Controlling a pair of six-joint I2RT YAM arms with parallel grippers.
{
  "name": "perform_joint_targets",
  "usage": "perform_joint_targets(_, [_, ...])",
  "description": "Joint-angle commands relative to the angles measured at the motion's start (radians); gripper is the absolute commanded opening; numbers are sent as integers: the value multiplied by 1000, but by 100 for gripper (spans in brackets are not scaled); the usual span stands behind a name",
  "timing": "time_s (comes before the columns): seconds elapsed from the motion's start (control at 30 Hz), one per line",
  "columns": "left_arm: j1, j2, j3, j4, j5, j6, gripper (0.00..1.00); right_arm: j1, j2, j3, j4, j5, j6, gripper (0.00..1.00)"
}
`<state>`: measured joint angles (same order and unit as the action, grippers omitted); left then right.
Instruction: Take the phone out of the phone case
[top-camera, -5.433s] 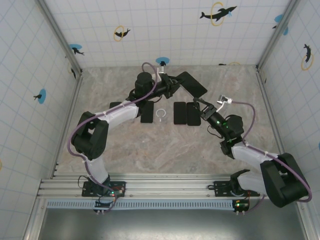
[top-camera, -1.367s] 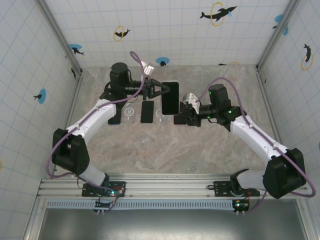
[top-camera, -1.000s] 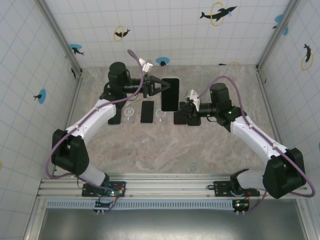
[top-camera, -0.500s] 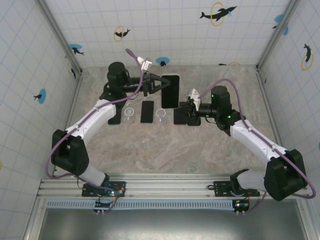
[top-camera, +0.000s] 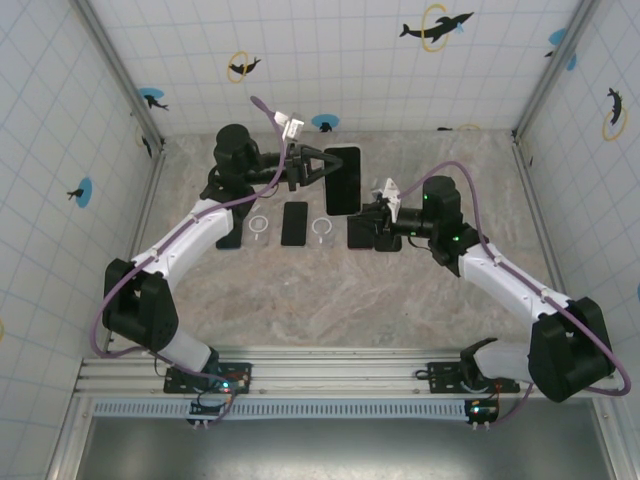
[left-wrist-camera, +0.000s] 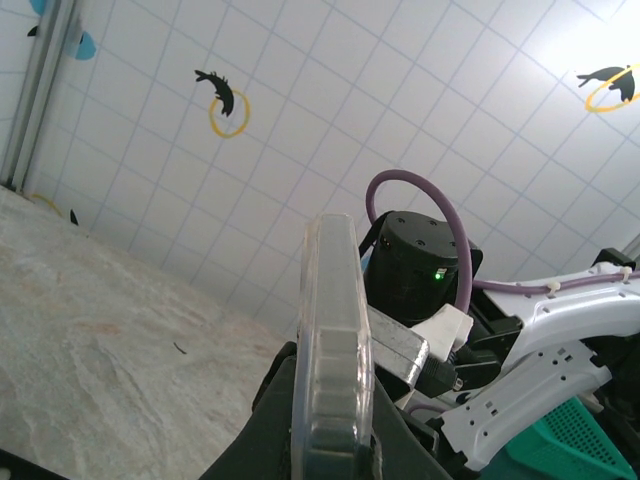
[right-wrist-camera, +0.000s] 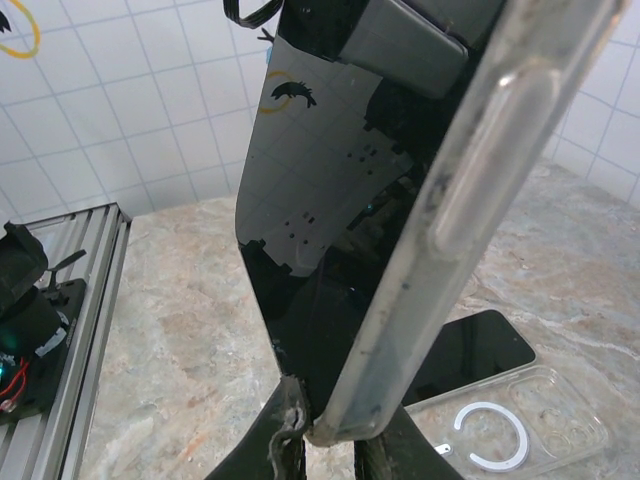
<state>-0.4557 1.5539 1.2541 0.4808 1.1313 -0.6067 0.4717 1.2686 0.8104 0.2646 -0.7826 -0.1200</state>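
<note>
A black phone in a clear case (top-camera: 342, 180) is held up off the table, screen toward the camera. My left gripper (top-camera: 318, 170) is shut on its left long edge; in the left wrist view the case (left-wrist-camera: 335, 330) runs edge-on up from between the fingers (left-wrist-camera: 270, 430). My right gripper (top-camera: 370, 212) comes in from the right and is part open at the lower right corner. In the right wrist view the cased phone (right-wrist-camera: 400, 230) rises from my right gripper (right-wrist-camera: 340, 445), one finger on the screen side, the other behind the clear case.
Beneath the held phone, a row lies on the marble table (top-camera: 330, 290): a black phone (top-camera: 294, 223), two clear cases with white rings (top-camera: 259, 226) (top-camera: 321, 229), and dark phones (top-camera: 385, 236) under the right gripper. Tiled walls enclose the table.
The left gripper has lifted the cased phone a little toward the back wall. The right gripper has followed it to the left and is part open at its lower corner.
</note>
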Motion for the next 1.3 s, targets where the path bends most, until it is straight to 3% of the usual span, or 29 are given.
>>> perform_joint_targets(0.0, [-66, -4, 1, -74, 184, -84, 0, -18, -25, 19, 216, 86, 51, 18])
perform_joint_targets(0.1, [-54, -11, -4, -74, 188, -82, 0, -39, -29, -6, 293, 9, 128, 23])
perform_joint_targets(0.23, [-47, -25, -19, -77, 204, -68, 0, -41, -34, 6, 226, -44, 84, 28])
perform_joint_targets(0.6, [-10, -27, -2, -80, 224, -71, 0, -48, -22, 44, 38, -176, -24, 28])
perform_joint_targets(0.97, [12, -33, -7, -71, 236, -77, 0, -61, -21, 57, -123, -213, -120, 28])
perform_joint_targets(1.27, [13, -27, -2, -69, 233, -74, 0, -60, -28, 52, -148, -219, -132, 32])
